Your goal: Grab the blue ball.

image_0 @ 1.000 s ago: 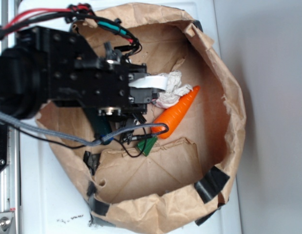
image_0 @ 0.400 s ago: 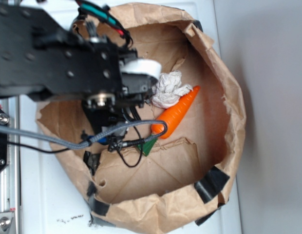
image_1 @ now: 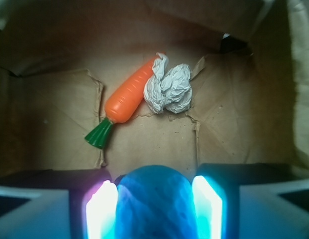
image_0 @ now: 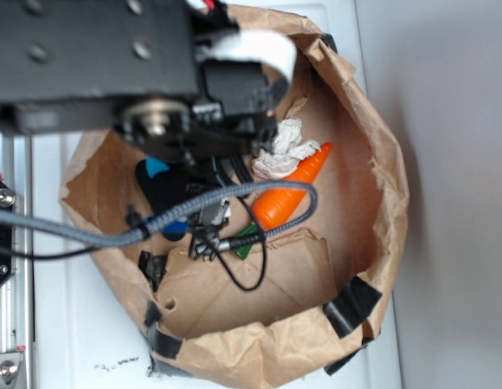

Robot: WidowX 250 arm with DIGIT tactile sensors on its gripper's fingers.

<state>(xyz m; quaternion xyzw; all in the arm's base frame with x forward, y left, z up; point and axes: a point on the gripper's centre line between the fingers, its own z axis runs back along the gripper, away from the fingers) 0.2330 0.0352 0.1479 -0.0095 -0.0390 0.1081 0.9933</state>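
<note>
**Blue ball between the two sides of my claw**

In the wrist view, the blue ball (image_1: 153, 201) sits at the bottom centre of the frame, right between the two sides of my claw (image_1: 153, 206). My fingers (image_1: 100, 209) glow bright on the left and on the right of the ball, and they are pressed against it on both sides, so my claw is closed around the ball. The ball fills the whole gap.

Above the ball in this view, the brown paper bag (image_1: 234, 124) lies open with its creased floor. A toy carrot (image_1: 128, 94) lies a little left of centre, with its green top pointing to the lower left. Crumpled white paper (image_1: 169, 89) touches the carrot on its right side.

In the exterior view, my arm (image_0: 97, 65) covers the upper left of the frame. The bag stands on the white table (image_0: 81, 340).
</note>
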